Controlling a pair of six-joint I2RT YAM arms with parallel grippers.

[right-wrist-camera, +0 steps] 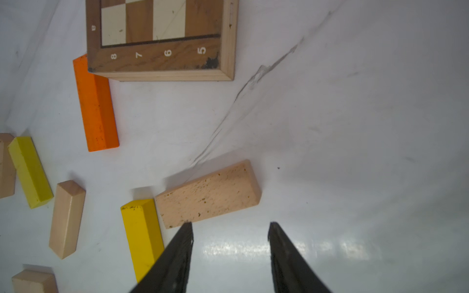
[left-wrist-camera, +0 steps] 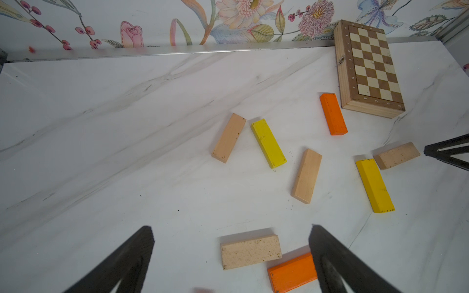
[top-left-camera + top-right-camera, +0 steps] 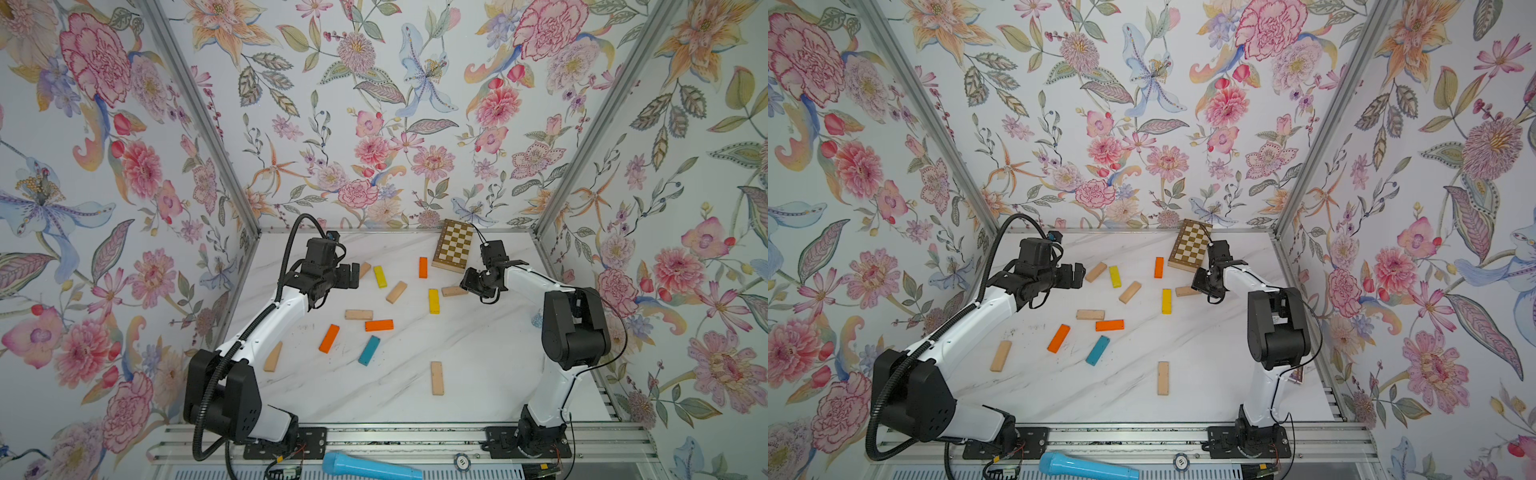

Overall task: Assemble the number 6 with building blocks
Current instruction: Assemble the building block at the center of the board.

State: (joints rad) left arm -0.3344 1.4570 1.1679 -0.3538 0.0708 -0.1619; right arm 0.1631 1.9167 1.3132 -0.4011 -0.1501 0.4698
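Seemingly at the first pick, the half-open, empty right hand [image 1: 229, 224] hovers by a beige block [image 1: 208, 195] it must next straddle and grip. The left hand [image 2: 231, 226] gapes wide.

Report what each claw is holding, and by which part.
Nothing is held. The left claw stands wide open and empty. The right claw is open too, with nothing between its jaws; a beige block lies just beyond them.
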